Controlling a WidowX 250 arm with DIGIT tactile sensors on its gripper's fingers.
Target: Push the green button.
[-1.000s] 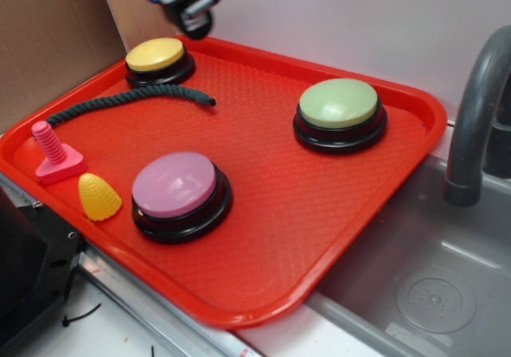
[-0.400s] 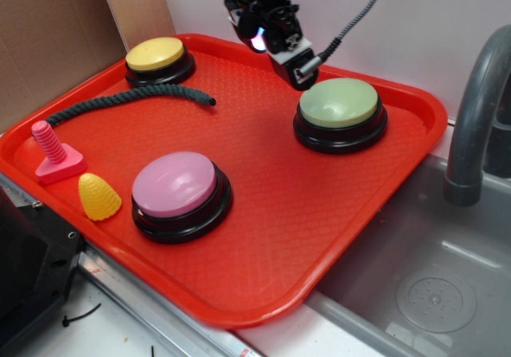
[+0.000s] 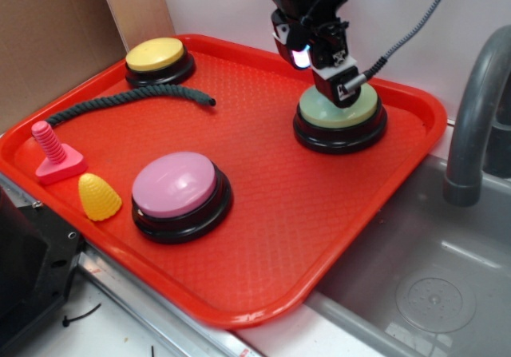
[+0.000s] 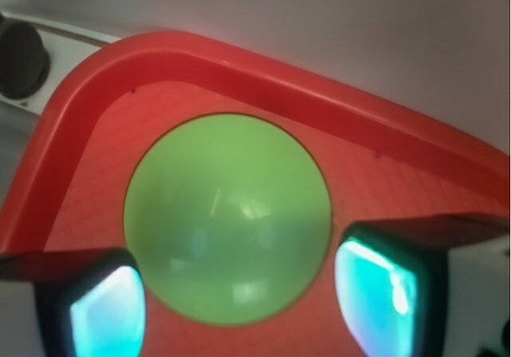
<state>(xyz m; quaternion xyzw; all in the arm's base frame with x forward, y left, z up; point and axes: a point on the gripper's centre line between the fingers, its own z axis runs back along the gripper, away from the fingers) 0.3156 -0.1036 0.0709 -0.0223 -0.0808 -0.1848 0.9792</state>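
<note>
The green button (image 3: 357,113), a pale-green dome on a black base, sits at the tray's back right. It fills the middle of the wrist view (image 4: 227,213). My gripper (image 3: 342,91) hangs directly over the button's top, pointing down. I cannot tell whether it touches the dome. In the wrist view my gripper (image 4: 243,309) is open, and its two glowing cyan fingertips (image 4: 108,313) stand wide apart on either side of the dome's near edge. Nothing is held.
The red tray (image 3: 263,237) also holds a pink button (image 3: 174,185), a yellow button (image 3: 156,53), a dark rope (image 3: 132,97), a pink screw (image 3: 52,153) and a yellow cone (image 3: 97,197). A grey sink (image 3: 431,285) and faucet (image 3: 475,109) are at the right. Cardboard (image 3: 48,37) stands at the left.
My gripper has moved right and down, from higher up and a little left of the green button to directly over the green button. Nothing on the tray has moved.
</note>
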